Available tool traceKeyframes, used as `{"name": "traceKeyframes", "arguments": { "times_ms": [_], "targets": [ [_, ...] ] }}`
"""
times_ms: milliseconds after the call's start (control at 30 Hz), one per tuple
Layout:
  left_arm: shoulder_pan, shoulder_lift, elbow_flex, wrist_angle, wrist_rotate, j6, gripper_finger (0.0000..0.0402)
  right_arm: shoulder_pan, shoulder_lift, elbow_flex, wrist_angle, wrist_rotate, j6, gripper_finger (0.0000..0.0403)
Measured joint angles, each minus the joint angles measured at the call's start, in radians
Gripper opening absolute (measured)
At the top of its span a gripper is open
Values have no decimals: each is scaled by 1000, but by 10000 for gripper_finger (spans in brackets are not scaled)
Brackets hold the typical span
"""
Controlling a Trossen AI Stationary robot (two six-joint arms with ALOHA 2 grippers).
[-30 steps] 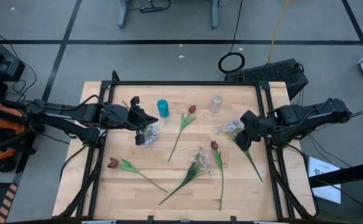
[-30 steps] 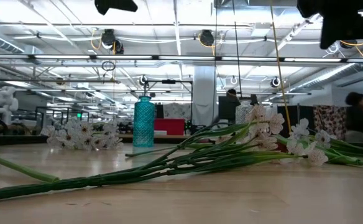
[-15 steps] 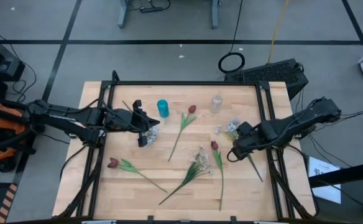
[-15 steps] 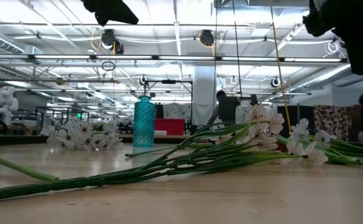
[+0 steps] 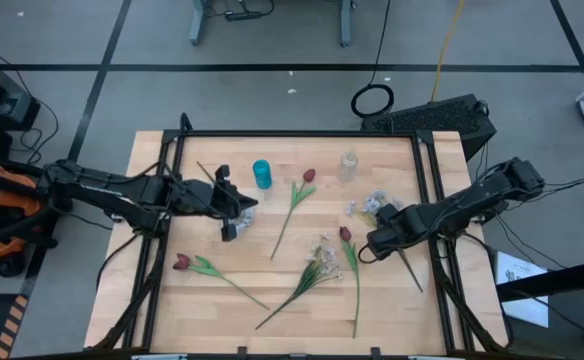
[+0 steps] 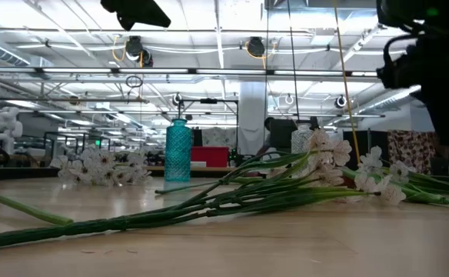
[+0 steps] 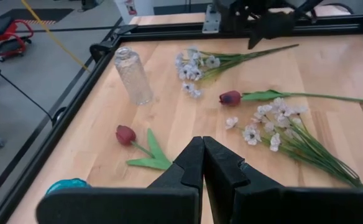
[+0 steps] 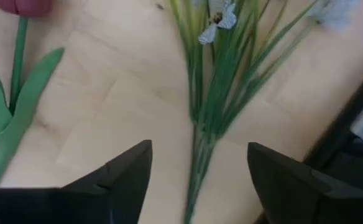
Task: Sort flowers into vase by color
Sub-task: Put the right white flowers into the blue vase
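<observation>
My right gripper [image 8: 199, 152] is open, low over the table's right side [image 5: 365, 246]. Its fingers stand on either side of the green stems [image 8: 201, 146] of a white spray [image 5: 374, 206] that lies flat on the table, and they do not touch it. My left gripper [image 7: 202, 144] is shut on nothing. It hangs high above a second white spray [image 6: 100, 165] at the table's left [image 5: 244, 206]. A third white spray [image 5: 321, 256] and three red tulips [image 5: 309, 175] [image 5: 345, 233] [image 5: 181, 262] lie on the wood. A teal vase [image 5: 262, 174] and a clear glass vase [image 5: 348, 165] stand at the far side.
A black frame [image 5: 427, 190] borders the wooden table, and the right-hand rail runs close beside my right gripper. The tulip [image 8: 26, 6] and its leaf lie just beside the spray's stems. Bare wood [image 5: 222, 320] shows at the near left.
My right gripper has come down toward the table and moved toward its near left, from over the spray's blossoms to over its stems. The flowers have stayed where they lay.
</observation>
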Motion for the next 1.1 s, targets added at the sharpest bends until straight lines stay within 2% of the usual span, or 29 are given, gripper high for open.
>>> {"name": "traceKeyframes", "arguments": {
  "times_ms": [333, 900, 1100],
  "targets": [
    [-6, 0, 0, 1, 0, 0, 12, -6, -9, -169, 158, -32, 55, 274],
    [-6, 0, 1, 25, 0, 0, 12, -7, -10, -268, 271, -49, 51, 274],
    [-6, 0, 1, 25, 0, 0, 12, -7, -13, -301, 323, -64, 50, 246]
  ]
}}
